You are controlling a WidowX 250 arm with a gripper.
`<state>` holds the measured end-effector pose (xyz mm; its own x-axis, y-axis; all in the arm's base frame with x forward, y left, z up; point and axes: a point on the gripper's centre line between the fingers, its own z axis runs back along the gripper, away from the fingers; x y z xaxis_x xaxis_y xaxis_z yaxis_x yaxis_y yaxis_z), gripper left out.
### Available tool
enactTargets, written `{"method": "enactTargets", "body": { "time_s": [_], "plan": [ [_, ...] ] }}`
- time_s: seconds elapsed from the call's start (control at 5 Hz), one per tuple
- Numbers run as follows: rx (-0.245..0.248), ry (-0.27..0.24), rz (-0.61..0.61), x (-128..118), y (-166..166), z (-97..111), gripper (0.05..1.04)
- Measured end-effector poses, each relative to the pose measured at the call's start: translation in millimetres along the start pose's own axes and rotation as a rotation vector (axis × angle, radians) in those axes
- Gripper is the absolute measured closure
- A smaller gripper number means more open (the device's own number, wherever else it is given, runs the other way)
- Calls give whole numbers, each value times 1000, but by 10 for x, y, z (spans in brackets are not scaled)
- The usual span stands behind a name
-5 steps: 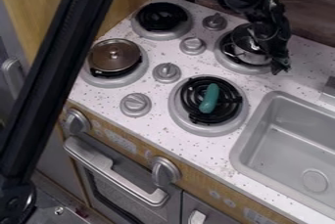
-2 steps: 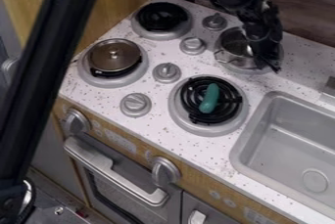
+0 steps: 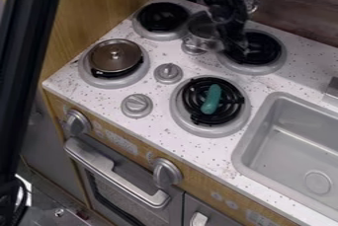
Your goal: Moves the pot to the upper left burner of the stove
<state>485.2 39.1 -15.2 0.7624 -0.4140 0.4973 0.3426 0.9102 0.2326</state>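
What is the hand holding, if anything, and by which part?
The metal pot, held at its side toward the view's right; whether the hand grips rim or handle there cannot be told.

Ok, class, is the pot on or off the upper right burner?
Off: the pot is between the upper left burner and the upper right burner, whose black coils show beside it.
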Motion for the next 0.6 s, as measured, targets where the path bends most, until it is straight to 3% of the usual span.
{"method": "enactTargets", "body": {
  "time_s": [0.2, 0.6],
  "plan": [
    [25, 4, 35, -41, 342, -49, 1003],
    [71, 52, 109, -234, 894, -369, 1003]
  ]
}}
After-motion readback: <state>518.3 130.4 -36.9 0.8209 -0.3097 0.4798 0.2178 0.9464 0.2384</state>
